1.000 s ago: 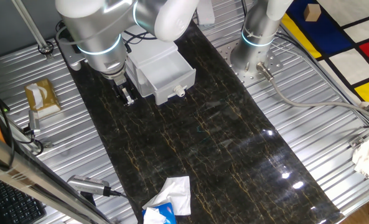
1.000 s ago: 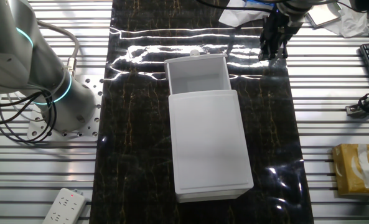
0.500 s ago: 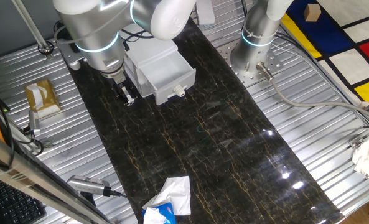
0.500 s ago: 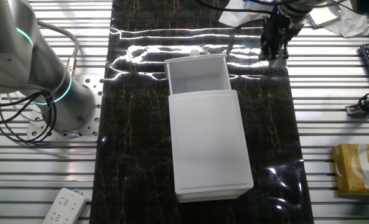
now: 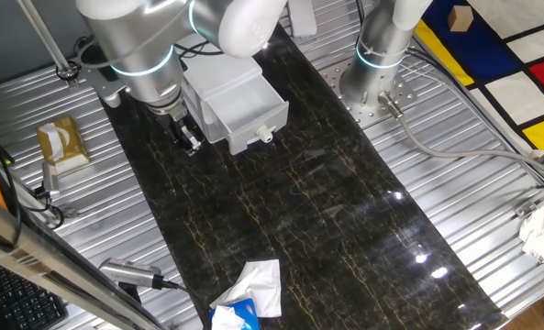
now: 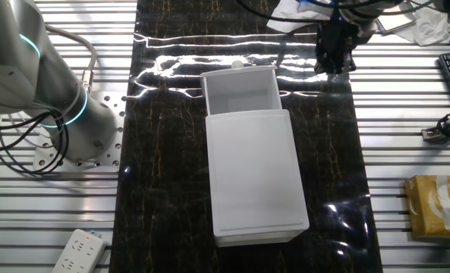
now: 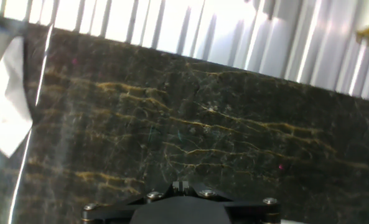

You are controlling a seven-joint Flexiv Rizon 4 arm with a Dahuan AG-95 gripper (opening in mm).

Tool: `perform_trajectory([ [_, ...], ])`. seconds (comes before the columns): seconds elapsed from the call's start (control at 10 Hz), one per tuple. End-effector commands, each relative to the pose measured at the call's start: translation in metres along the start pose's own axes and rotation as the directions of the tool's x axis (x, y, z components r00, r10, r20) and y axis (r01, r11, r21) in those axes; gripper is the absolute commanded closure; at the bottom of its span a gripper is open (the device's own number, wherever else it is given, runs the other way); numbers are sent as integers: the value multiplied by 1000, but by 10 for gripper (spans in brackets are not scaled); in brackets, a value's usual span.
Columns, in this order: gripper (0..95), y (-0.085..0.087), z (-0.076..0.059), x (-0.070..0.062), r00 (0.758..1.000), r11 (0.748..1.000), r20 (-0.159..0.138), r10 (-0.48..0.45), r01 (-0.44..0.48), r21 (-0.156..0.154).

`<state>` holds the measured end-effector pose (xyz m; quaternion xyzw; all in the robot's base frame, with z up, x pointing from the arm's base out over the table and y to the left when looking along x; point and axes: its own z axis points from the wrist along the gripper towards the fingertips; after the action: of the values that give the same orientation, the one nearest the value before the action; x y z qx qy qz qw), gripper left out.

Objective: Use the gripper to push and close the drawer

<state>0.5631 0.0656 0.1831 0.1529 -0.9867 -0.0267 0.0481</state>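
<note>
The white drawer (image 5: 241, 112) stands pulled out of its small white cabinet (image 6: 255, 178), its round knob (image 5: 266, 134) facing the open mat. In the other fixed view the drawer (image 6: 240, 89) is open and empty, with the knob (image 6: 237, 66) at its far end. My black gripper (image 5: 189, 140) hangs well above the dark mat, beside the drawer's side wall and apart from it. It also shows in the other fixed view (image 6: 334, 61), to the right of the drawer front. In the hand view the fingertips (image 7: 182, 185) sit together over bare mat, holding nothing; the drawer is out of that view.
A crumpled white tissue (image 5: 253, 289) lies at the mat's near end and shows in the hand view (image 7: 4, 115). A second arm's silver base (image 5: 374, 64) stands on the ribbed metal table. A yellow box (image 5: 61, 142) lies to the left of the mat.
The gripper has stayed in place beside the drawer and turned a little at the wrist. The drawer has not moved.
</note>
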Motion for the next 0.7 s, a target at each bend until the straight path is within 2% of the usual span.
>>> perform_trajectory([
  [0.1, 950, 0, 0, 0, 999, 999, -16, -45, 44, -16],
  [0.3, 950, 0, 0, 0, 1000, 999, -26, -17, 16, -30],
  [0.5, 950, 0, 0, 0, 999, 999, -26, 34, -34, -27],
  [0.6, 950, 14, 2, 1, 995, 995, -29, 96, -97, -23],
  [0.7, 950, 34, 6, 5, 989, 990, -31, 142, -143, -18],
])
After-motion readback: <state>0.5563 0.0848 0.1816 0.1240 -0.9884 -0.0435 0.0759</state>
